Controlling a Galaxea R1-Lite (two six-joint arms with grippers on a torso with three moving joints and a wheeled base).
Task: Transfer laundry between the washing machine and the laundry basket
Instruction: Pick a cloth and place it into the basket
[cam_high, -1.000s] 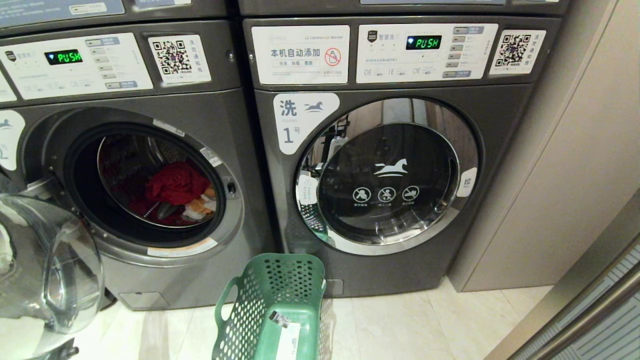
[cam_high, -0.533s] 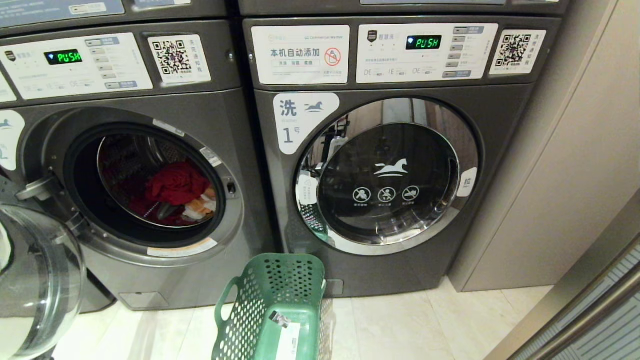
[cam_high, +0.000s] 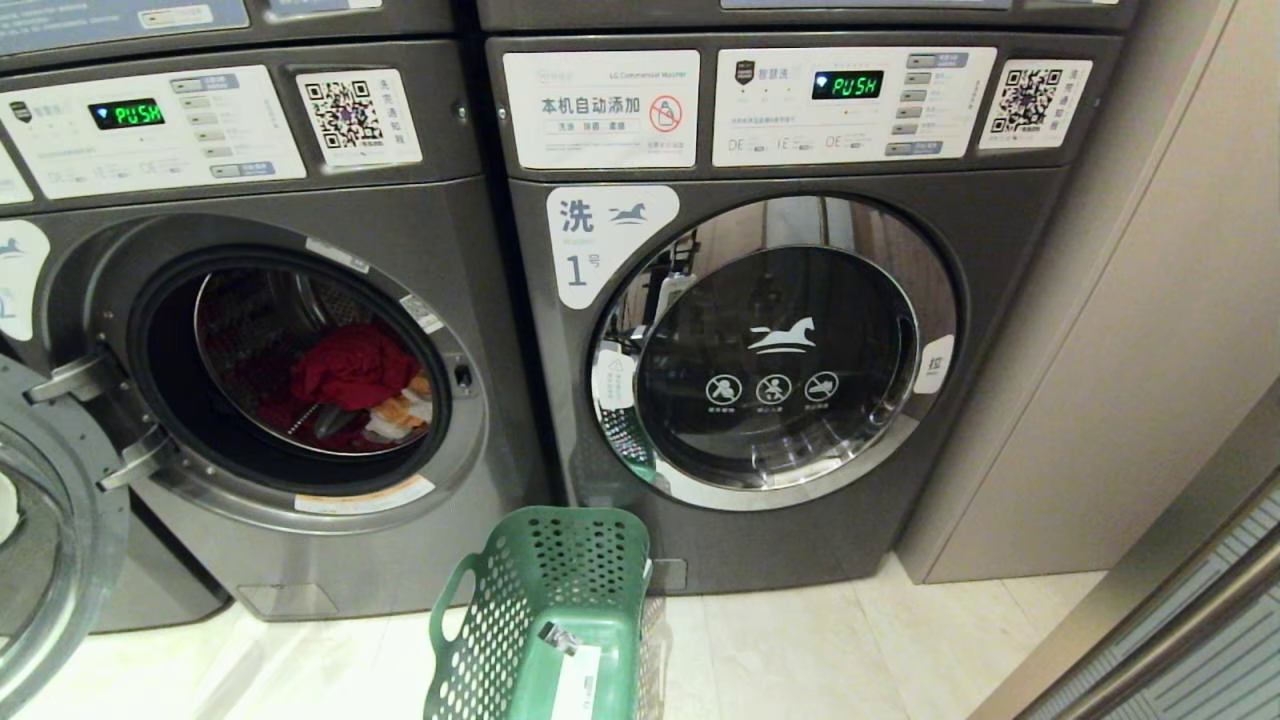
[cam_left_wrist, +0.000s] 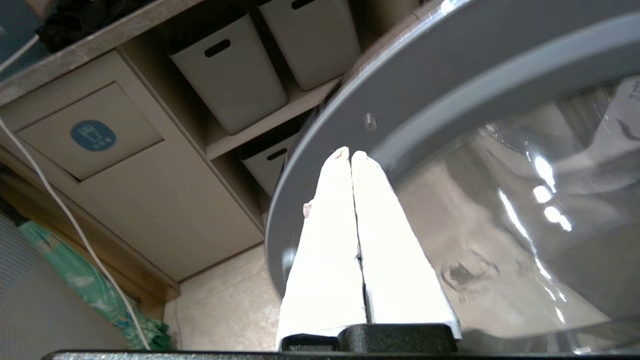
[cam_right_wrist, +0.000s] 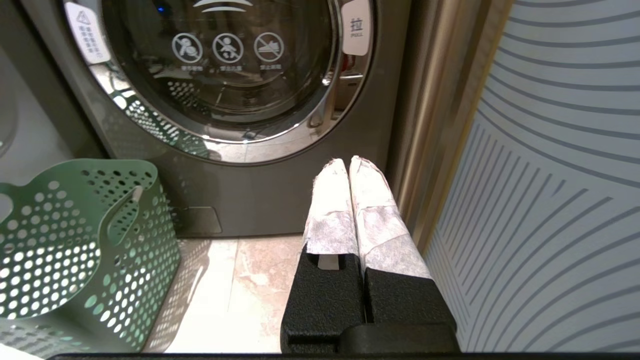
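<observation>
Head view: washing machine (cam_high: 270, 400) at left, door (cam_high: 45, 540) swung open lower left, laundry (cam_high: 350, 375) inside drum; laundry basket (cam_high: 545, 620) bottom centre.
Left wrist view: left gripper (cam_left_wrist: 351, 155) closed, empty, against door rim.
Right wrist view: right gripper (cam_right_wrist: 349, 162) closed, empty, centre.

Red and orange laundry (cam_high: 355, 375) lies inside the open washing machine (cam_high: 300, 250); green laundry basket (cam_high: 545, 610) stands empty.

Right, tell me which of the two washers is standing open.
The left washer: its door is swung wide and red laundry shows in the drum. The washer labelled 1 beside it has its chrome-ringed door shut.
</observation>
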